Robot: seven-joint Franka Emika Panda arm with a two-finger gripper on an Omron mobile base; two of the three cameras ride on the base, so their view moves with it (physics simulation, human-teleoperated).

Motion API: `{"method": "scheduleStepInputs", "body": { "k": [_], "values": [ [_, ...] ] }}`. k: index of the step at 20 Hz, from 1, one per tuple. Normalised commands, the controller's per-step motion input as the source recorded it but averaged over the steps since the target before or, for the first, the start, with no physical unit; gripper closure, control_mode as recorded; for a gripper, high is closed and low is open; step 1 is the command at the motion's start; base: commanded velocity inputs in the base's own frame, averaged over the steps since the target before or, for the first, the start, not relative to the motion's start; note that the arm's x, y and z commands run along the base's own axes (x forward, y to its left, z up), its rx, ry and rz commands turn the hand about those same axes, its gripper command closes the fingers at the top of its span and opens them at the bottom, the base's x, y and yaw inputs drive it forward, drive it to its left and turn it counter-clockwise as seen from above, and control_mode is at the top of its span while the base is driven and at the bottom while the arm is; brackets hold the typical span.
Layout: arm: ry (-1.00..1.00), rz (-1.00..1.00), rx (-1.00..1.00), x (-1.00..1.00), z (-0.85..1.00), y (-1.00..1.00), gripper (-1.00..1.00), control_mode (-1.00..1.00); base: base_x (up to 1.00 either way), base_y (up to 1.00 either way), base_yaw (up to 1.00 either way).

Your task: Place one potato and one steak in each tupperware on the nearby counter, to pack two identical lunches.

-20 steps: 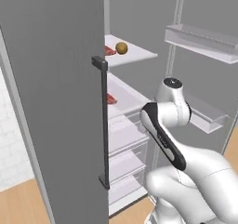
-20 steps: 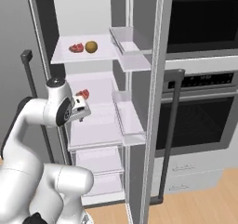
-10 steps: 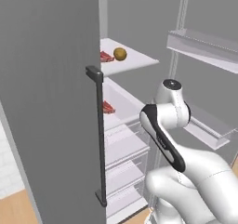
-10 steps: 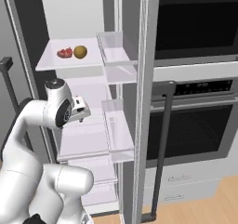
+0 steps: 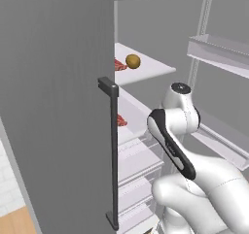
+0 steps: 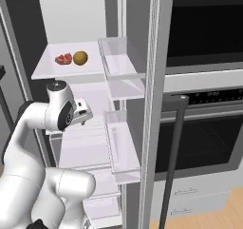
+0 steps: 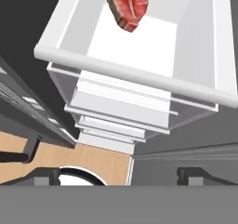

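Inside the fridge, steak (image 7: 128,5) and shelves loom larger than before.

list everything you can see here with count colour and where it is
potato: one, golden-brown, on the upper fridge shelf, right of a steak
steak: two, red-pink; one on the upper shelf, the other on a lower white shelf in the hand view
fridge door: one, grey, open, with a dark handle
door bins: clear, on the open door
oven: one, black, right of the fridge
floor: light wood, below the fridge
gripper: one, dark tips, open, pointing at the lower shelf
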Motion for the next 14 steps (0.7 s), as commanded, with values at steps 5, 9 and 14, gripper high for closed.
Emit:
{"method": "scheduleStepInputs", "body": {
  "k": [5, 9, 14],
  "values": [
    [-0.14, -0.03, 0.09, 0.21, 0.18, 0.07, -1.0, -1.0, 0.14, 0.0, 0.0],
    [-0.27, -0.2, 0.16, 0.42, 0.42, 0.35, -1.0, -1.0, 0.0, 0.0, 0.0],
    [-0.12, -0.09, 0.03, 0.53, 0.0, 0.28, -1.0, -1.0, 0.0, 0.0, 0.0]
  ]
}}
